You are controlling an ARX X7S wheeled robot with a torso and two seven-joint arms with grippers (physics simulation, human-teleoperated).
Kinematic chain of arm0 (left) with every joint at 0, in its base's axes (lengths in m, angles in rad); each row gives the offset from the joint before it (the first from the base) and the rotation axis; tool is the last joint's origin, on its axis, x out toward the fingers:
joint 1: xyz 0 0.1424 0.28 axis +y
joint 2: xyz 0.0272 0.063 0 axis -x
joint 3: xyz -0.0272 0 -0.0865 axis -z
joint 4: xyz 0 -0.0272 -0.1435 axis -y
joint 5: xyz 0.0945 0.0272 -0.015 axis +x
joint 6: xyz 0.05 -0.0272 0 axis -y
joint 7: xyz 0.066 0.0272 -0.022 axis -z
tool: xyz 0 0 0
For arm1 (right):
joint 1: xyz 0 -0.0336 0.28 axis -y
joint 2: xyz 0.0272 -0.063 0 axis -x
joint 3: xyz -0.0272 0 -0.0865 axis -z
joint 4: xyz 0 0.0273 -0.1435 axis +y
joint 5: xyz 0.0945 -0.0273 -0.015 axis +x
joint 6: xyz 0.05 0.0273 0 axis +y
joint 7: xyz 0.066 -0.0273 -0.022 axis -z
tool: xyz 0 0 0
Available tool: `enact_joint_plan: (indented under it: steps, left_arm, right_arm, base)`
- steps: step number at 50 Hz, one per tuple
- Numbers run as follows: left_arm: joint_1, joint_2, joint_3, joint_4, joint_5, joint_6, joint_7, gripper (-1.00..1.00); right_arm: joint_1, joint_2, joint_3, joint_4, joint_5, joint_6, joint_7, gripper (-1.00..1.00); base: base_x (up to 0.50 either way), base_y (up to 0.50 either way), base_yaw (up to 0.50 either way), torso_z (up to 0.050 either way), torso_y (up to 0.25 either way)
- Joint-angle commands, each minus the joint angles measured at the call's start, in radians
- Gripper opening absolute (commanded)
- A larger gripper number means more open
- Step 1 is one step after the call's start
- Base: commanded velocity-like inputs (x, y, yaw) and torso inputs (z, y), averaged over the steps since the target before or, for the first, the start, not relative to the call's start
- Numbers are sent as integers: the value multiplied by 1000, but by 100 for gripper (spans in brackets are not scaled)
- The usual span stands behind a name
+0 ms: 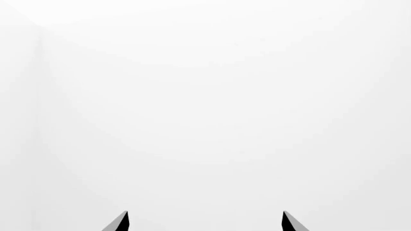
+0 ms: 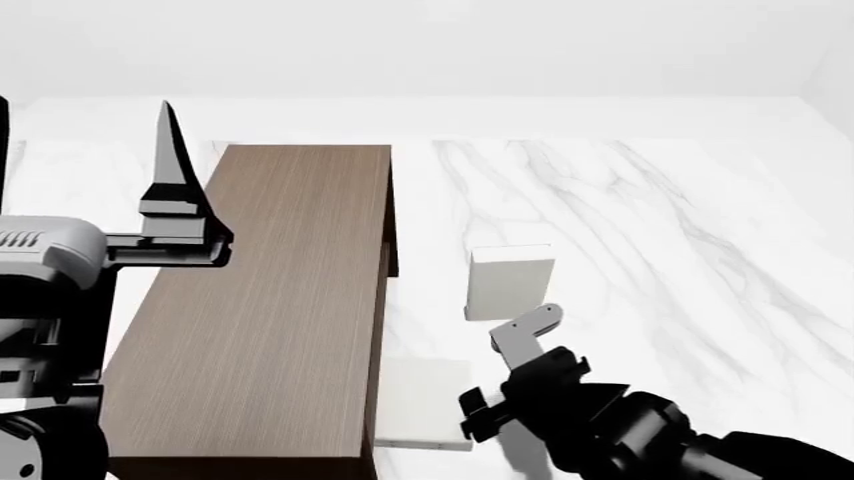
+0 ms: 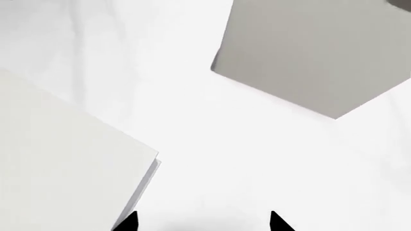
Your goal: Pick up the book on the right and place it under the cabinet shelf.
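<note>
On marble table (image 2: 641, 200): right gripper (image 2: 514, 375), fingers open, empty, pushing the book (image 2: 510, 282) left, under the cabinet shelf; next, keep pushing it further under.

The book (image 2: 511, 281), plain white and thick, lies flat on the marble table (image 2: 641, 220), just right of the tall dark-brown wood-grain cabinet shelf (image 2: 274, 300), its left edge at the shelf.
</note>
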Motion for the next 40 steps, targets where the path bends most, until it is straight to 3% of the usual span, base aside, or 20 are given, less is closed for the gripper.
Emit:
enact_joint_plan:
  steps: [1,23,40]
  left_arm:
    - [2,-2,-4,1,-6,3,-2,100]
    - [4,-8,-4,-5,-8,12,-5,100]
    - [2,-11,-1,-3,-13,10,-10,100]
  right_arm:
    - [1,-30,2,15,-15,-4,-25,100]
    - [-7,-182,-16,207,-56,-24,-149,100]
    - [-6,-203,-25,169,-64,-11,-158,100]
  base:
    - [0,0,0,0,0]
    - [0,0,0,0,0]
    - [0,0,0,0,-2]
